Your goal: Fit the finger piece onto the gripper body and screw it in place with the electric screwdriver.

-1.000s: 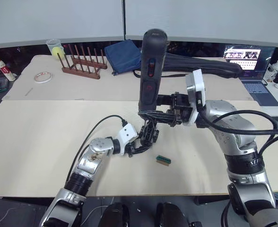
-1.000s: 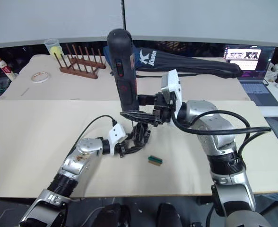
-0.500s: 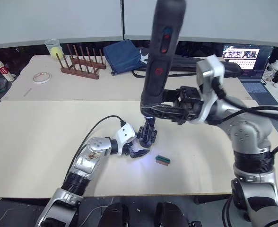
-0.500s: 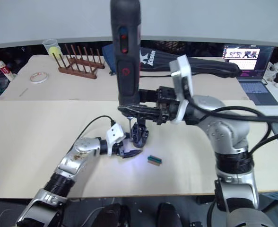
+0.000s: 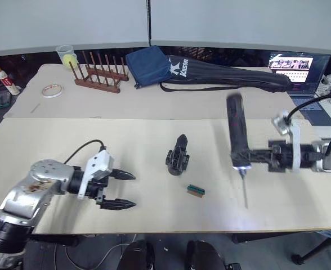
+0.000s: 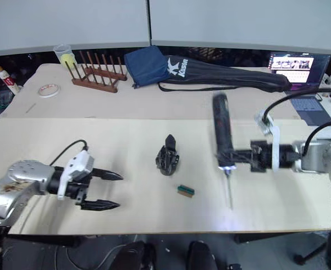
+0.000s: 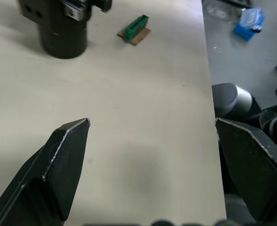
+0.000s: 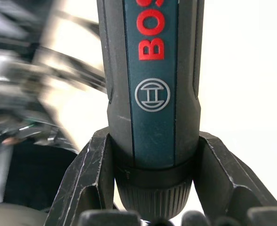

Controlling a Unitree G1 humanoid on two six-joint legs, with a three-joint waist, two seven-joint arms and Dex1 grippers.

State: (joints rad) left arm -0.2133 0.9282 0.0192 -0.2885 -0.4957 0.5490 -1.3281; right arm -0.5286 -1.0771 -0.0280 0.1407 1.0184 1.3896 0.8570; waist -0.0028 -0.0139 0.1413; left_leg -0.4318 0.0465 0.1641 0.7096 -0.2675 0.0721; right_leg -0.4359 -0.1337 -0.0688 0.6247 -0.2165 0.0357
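The gripper body [image 5: 177, 159] stands alone at the table's middle, with a pointed black finger rising from its far end. A separate finger piece is out of view. My left gripper [image 5: 133, 190] hovers open and empty near the front edge, well left of the gripper body [image 7: 61, 23]. To the right, my right gripper [image 5: 240, 157] is shut on the electric screwdriver [image 5: 235, 126] near its chuck. The tool leans over the table, its thin bit pointing toward the front edge. In the right wrist view the fingers [image 8: 89, 174] clamp the electric screwdriver [image 8: 152, 70].
A small green block [image 5: 195, 191] lies just in front of the gripper body. At the back are a long black bag [image 5: 227, 76], a blue pouch [image 5: 148, 64], a wooden rack [image 5: 98, 76], a tape roll [image 5: 52, 91] and a laptop [image 5: 300, 73].
My right gripper carried the screwdriver from above the gripper body off to the right and lower. My left gripper let go of the body, drew back left and opened.
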